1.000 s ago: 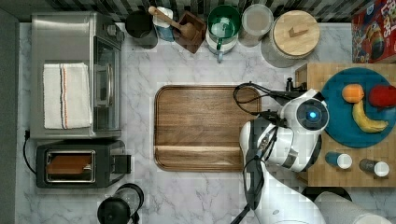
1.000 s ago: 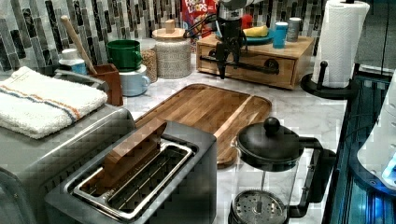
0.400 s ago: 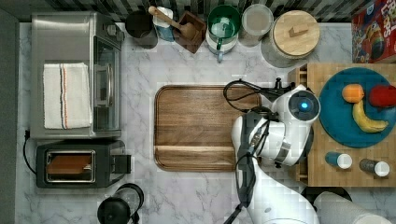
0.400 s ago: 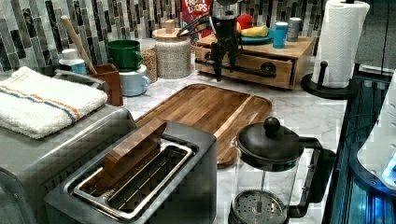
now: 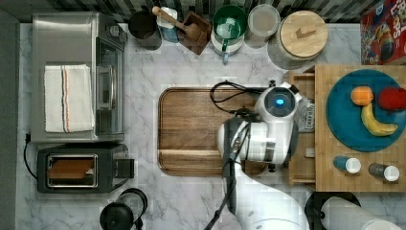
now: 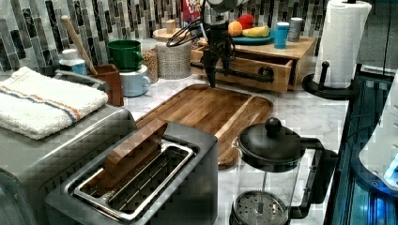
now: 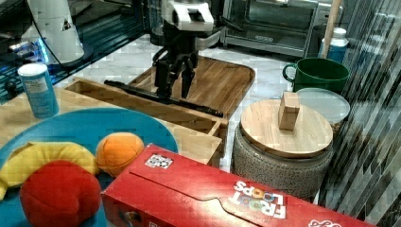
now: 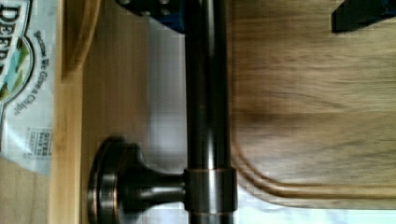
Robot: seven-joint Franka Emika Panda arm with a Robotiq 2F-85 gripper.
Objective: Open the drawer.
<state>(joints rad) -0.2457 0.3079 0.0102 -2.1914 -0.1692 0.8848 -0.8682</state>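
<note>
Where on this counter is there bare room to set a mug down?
Bare marble lies between the toaster oven and the cutting board, and below the board beside the toaster. The back row of jars is crowded, and the gripper works at the drawer.

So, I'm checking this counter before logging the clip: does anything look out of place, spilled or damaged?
Nothing looks spilled or damaged. The one thing not in its resting state is the drawer, pulled partly out under the wooden stand, with the gripper at its black bar handle. A printed packet lies inside.
</note>
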